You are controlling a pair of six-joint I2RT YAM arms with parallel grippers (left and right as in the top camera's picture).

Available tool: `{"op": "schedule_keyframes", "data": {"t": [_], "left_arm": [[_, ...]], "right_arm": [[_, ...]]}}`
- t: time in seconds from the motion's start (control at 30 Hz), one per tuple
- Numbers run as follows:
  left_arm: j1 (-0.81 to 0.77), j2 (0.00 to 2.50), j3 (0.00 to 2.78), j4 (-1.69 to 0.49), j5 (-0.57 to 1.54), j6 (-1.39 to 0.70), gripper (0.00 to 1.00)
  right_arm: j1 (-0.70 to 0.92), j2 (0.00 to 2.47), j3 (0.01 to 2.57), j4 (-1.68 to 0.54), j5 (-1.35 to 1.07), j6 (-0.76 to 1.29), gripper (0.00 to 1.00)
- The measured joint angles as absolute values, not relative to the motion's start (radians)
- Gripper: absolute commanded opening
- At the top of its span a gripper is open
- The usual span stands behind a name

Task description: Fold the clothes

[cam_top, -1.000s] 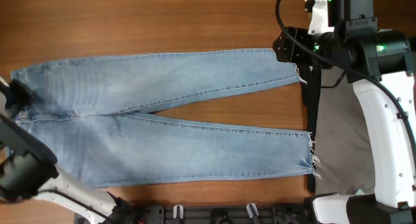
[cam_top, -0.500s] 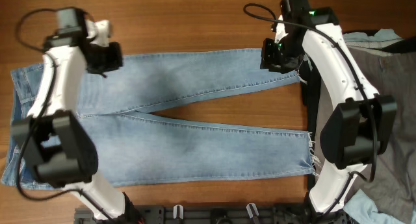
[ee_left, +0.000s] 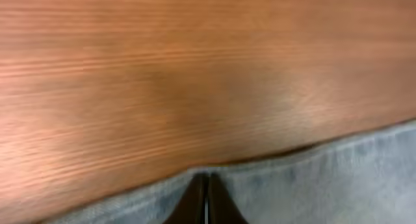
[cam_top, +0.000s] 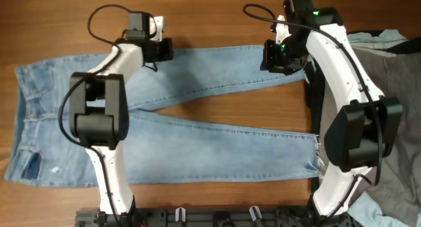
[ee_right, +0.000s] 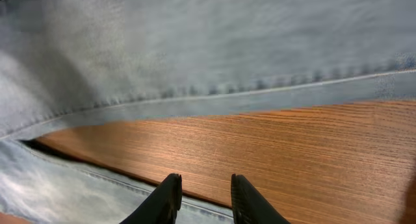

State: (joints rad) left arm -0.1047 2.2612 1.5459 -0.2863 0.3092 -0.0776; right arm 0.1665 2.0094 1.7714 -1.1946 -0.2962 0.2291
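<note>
The light-blue jeans (cam_top: 197, 148) lie flat on the wooden table (cam_top: 217, 16), waist at the left, both legs running right to frayed hems. My left gripper (cam_top: 160, 50) is at the far edge of the upper leg. In the left wrist view its fingers (ee_left: 208, 180) are shut together with their tips at the denim edge (ee_left: 338, 178); no cloth shows between them. My right gripper (cam_top: 275, 57) is over the upper leg near its hem. In the right wrist view its fingers (ee_right: 205, 180) are open and empty over bare wood between the upper leg (ee_right: 195, 49) and the lower leg.
Wide grey trousers (cam_top: 398, 102) lie at the right edge, with a black garment (cam_top: 404, 46) and a bit of pale blue cloth (cam_top: 388, 35) behind them. A black strip (cam_top: 314, 99) runs along the hems. A dark rail (cam_top: 217, 217) lines the front edge.
My left gripper has moved right along the far edge of the upper leg. The jeans have shifted a little to the right. The right gripper has moved down.
</note>
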Motion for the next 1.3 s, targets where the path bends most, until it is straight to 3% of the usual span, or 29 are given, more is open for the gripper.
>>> {"op": "schedule_keyframes", "data": {"t": [0.13, 0.23, 0.33, 0.53, 0.67, 0.73, 0.77, 0.83, 0.87, 0.9, 1.0, 1.17, 1.3], "left_arm": [[-0.145, 2.282, 1.584, -0.285, 0.303, -0.171, 0.06], [-0.131, 2.285, 1.657, -0.446, 0.303, -0.19, 0.27], [-0.093, 2.238, 1.721, -0.642, 0.281, -0.164, 0.36], [0.164, 1.757, 1.771, -1.115, 0.09, -0.132, 0.29], [0.365, 1.667, 1.777, -1.353, 0.083, -0.145, 0.28], [0.455, 1.669, 1.746, -1.377, 0.083, -0.152, 0.29], [0.485, 1.669, 1.729, -1.372, 0.095, -0.153, 0.24], [0.558, 1.671, 1.693, -1.362, 0.133, -0.155, 0.15], [0.572, 1.671, 1.689, -1.347, 0.157, -0.143, 0.07], [0.575, 1.671, 1.689, -1.334, 0.2, -0.12, 0.04], [0.464, 1.67, 1.673, -1.226, 0.364, 0.019, 0.04], [-0.019, 1.765, 1.494, -0.902, 0.418, 0.237, 0.04], [-0.192, 1.959, 1.446, -0.744, 0.383, 0.297, 0.04]], "right_arm": [[0.167, 2.009, 1.771, -1.192, -0.296, 0.217, 0.29], [0.167, 2.009, 1.771, -1.193, -0.296, 0.204, 0.3], [0.167, 2.008, 1.771, -1.196, -0.297, 0.192, 0.3], [0.167, 1.765, 1.768, -1.241, -0.287, 0.201, 0.39], [0.167, 1.522, 1.77, -1.371, -0.261, 0.263, 0.6], [0.167, 1.478, 1.774, -1.482, -0.207, 0.321, 0.64], [0.167, 1.479, 1.771, -1.532, -0.188, 0.344, 0.63], [0.167, 1.479, 1.736, -1.507, -0.162, 0.374, 0.31], [0.167, 1.479, 1.699, -1.434, -0.148, 0.393, 0.21], [0.167, 1.487, 1.663, -1.359, -0.139, 0.404, 0.17], [0.167, 1.548, 1.493, -1.089, -0.13, 0.453, 0.12], [0.167, 1.558, 1.463, -1.077, -0.13, 0.453, 0.14], [0.167, 1.514, 1.463, -1.095, -0.13, 0.453, 0.15]]}}
